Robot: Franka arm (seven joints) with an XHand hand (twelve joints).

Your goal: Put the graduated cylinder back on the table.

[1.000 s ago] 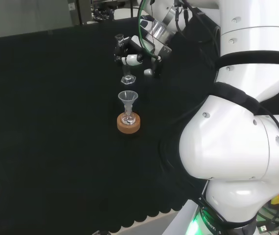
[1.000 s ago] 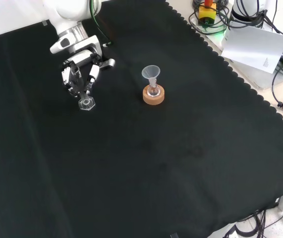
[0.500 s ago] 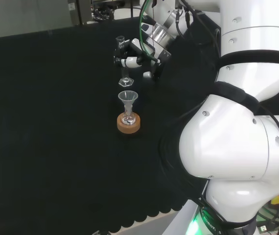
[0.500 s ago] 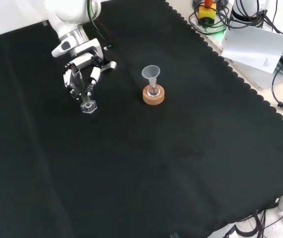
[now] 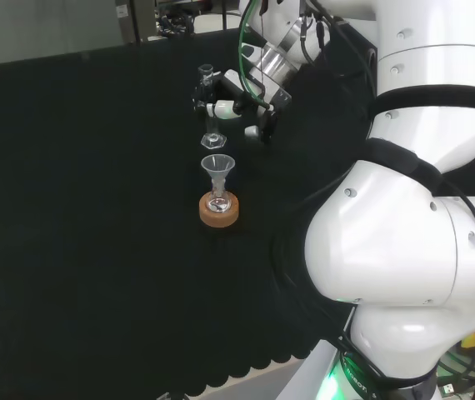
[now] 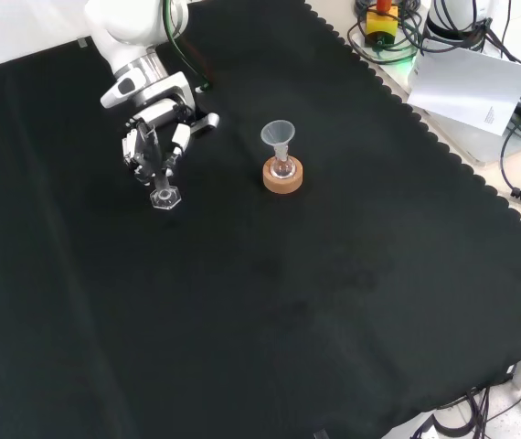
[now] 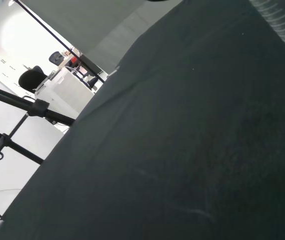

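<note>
A small clear graduated cylinder [image 5: 211, 108] with a hexagonal foot [image 6: 164, 198] stands nearly upright in my hand [image 5: 221, 106]. The fingers of the hand [image 6: 155, 139] are curled round its tube in the front view. The foot is at or just above the black cloth [image 6: 270, 302]; I cannot tell whether it touches. In the head view the cylinder stands just behind the funnel [image 5: 217, 167].
A clear funnel [image 6: 278, 137] sits in a small flask on a cork ring [image 6: 282, 177], to the right of the hand in the front view. White paper [image 6: 469, 80] and cables lie off the cloth's far right edge. The arm's white links [image 5: 412, 208] stand at the head view's right.
The hand has carried the cylinder a little toward the cork ring, and the cylinder has come more upright with its foot lower by the cloth. The hand has begun to open round it.
</note>
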